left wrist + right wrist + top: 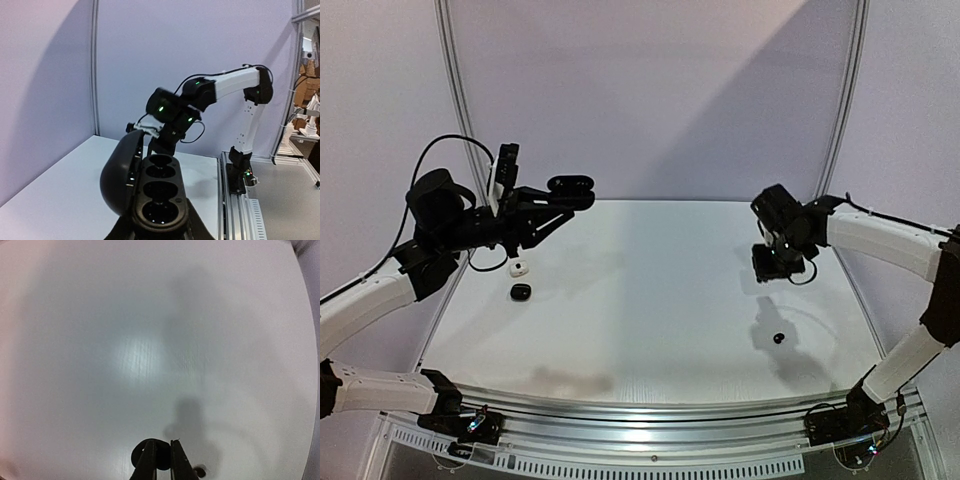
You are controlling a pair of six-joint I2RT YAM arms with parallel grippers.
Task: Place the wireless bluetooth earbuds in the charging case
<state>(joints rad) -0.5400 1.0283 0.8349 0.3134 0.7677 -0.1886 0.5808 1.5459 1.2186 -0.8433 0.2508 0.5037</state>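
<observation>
My left gripper (pixel 565 195) is raised over the table's far left and is shut on the black charging case (pixel 570 185). In the left wrist view the case (pixel 159 192) lies open between my fingers, lid swung to the left, and its wells look empty. My right gripper (pixel 778 262) hovers above the right side of the table. In the right wrist view its jaws (pixel 163 444) are shut on a small black earbud (pixel 163 460). A second black earbud (pixel 779 338) lies on the table below it, also seen in the right wrist view (pixel 200 471).
A small white item (pixel 517 268) and a small black item (pixel 520 291) rest on the white table (pixel 650 300) near its left edge. A purple back wall and metal frame posts (pixel 455 90) close off the far side.
</observation>
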